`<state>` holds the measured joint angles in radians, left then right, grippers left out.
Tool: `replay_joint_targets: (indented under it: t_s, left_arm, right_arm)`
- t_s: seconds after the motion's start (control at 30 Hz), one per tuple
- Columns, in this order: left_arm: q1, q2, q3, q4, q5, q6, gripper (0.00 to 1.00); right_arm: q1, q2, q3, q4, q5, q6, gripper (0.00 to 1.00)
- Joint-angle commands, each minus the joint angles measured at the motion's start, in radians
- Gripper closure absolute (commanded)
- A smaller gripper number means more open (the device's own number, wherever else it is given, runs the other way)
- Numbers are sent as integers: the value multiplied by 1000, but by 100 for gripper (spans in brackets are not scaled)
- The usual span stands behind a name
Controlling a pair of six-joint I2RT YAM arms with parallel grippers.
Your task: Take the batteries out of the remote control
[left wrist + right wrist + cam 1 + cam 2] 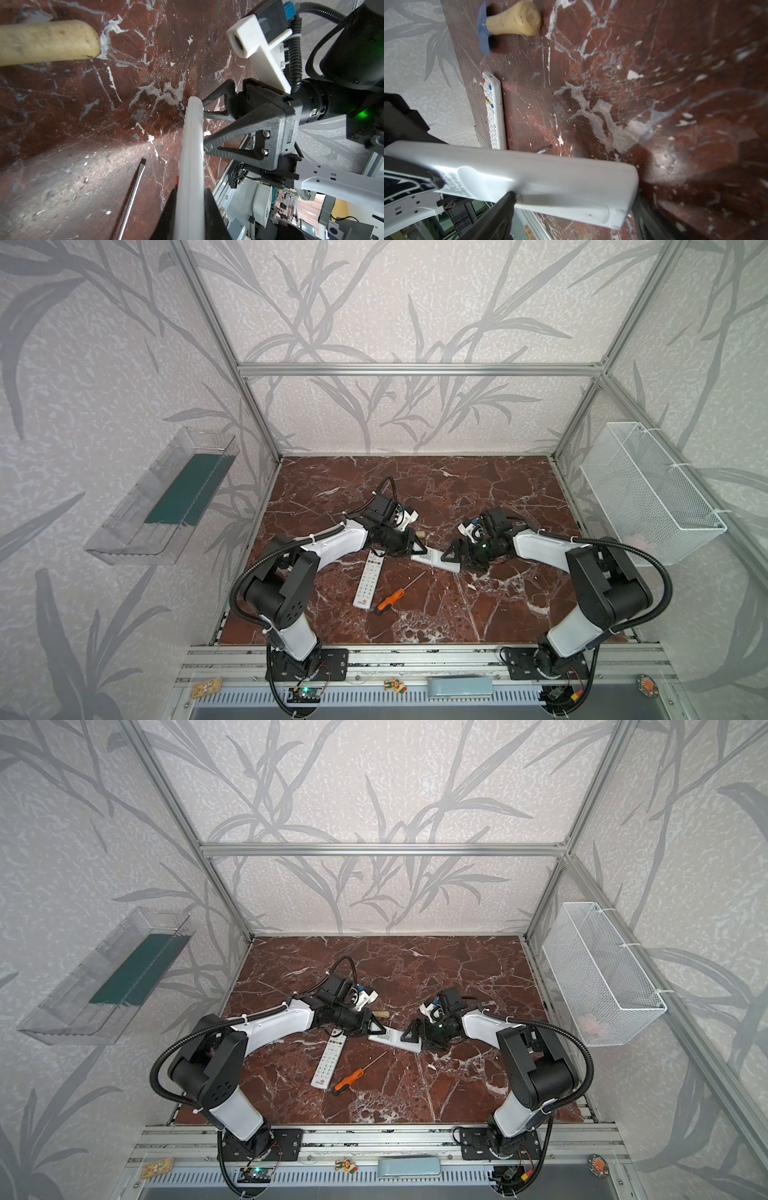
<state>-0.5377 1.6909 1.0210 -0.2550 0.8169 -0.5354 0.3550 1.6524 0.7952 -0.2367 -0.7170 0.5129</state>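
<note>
A white remote control (434,561) hangs just above the marble table, plain back with its printed label facing up in both top views. My left gripper (190,207) is shut on its front and back faces at one end. My right gripper (573,202) stands open at the other end. One of its fingers (506,205) touches the back face of the remote (550,176), and the second stands just past the end edge. The batteries are hidden; the back of the remote looks shut.
A second white remote (368,578) lies buttons up near the left arm. An orange-handled screwdriver (390,600) lies beside it. A wooden-handled scraper (515,18) lies behind the grippers. A white wire basket (652,493) hangs on the right wall, a clear tray (162,497) on the left.
</note>
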Motion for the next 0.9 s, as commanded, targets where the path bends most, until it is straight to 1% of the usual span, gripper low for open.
replay_joint_targets:
  t_s: [0.0, 0.13, 0.2, 0.4, 0.5, 0.57, 0.63, 0.73, 0.87]
  left_arm:
    - [-21, 31, -19, -55, -53, 23, 99]
    - [-22, 34, -14, -52, -53, 18, 99]
    - [-26, 34, -8, -50, -54, 13, 99]
    - [-46, 35, 15, -47, -67, -2, 99]
    - [-62, 33, 22, -36, -85, -17, 99]
    - [-87, 27, 39, -61, -136, -14, 100]
    - [-114, 26, 62, -80, -170, -10, 100]
    - [-151, 21, 100, -136, -254, -6, 100]
    - [-167, -1, 125, -209, -361, -6, 100]
  right_arm:
    - [15, 44, -18, 34, 62, 15, 18]
    - [22, 44, -16, 26, 71, 10, 19]
    - [37, 44, -2, -2, 98, -7, 19]
    - [113, 49, 56, -110, 233, -39, 18]
    - [150, 49, 91, -189, 351, -43, 18]
    - [184, 49, 122, -257, 459, -45, 16]
    - [221, 83, 156, -319, 553, -45, 15]
    - [266, 107, 206, -402, 664, -36, 14]
    - [280, 105, 222, -454, 731, -13, 14]
